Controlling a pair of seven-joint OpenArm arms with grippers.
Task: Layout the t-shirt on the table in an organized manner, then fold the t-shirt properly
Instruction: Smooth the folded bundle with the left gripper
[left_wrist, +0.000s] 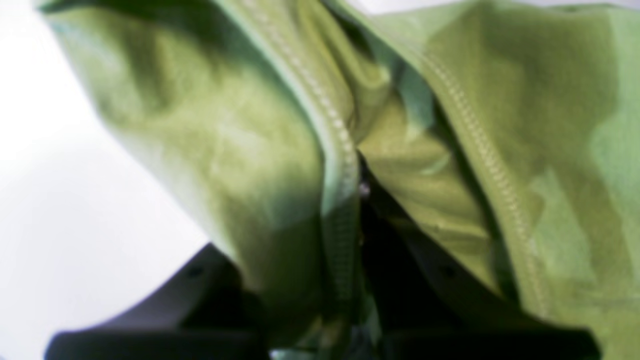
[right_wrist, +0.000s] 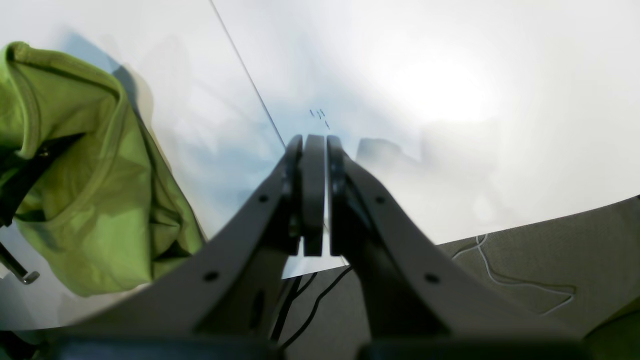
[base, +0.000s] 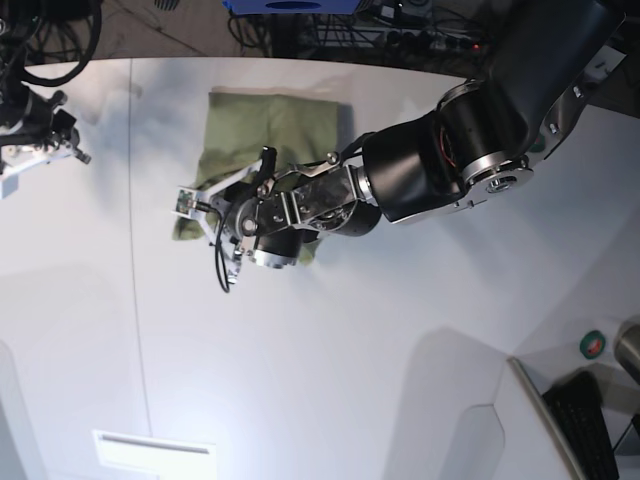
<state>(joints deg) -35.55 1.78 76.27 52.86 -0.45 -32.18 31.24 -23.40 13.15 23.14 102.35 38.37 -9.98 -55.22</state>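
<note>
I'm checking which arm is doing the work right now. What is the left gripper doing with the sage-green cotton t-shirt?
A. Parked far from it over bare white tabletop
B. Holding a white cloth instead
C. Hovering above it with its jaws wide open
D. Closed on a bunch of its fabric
D: in the left wrist view the sage-green cotton t-shirt bunches between the dark fingers of the left gripper, its stitched hem running straight into the closed jaws.

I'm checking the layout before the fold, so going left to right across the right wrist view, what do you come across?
The t-shirt, bunched at the left edge → the table's dark seam line → the right gripper, shut and empty, in the middle → bare white table → a thin white cord on the grey floor at lower right.
</note>
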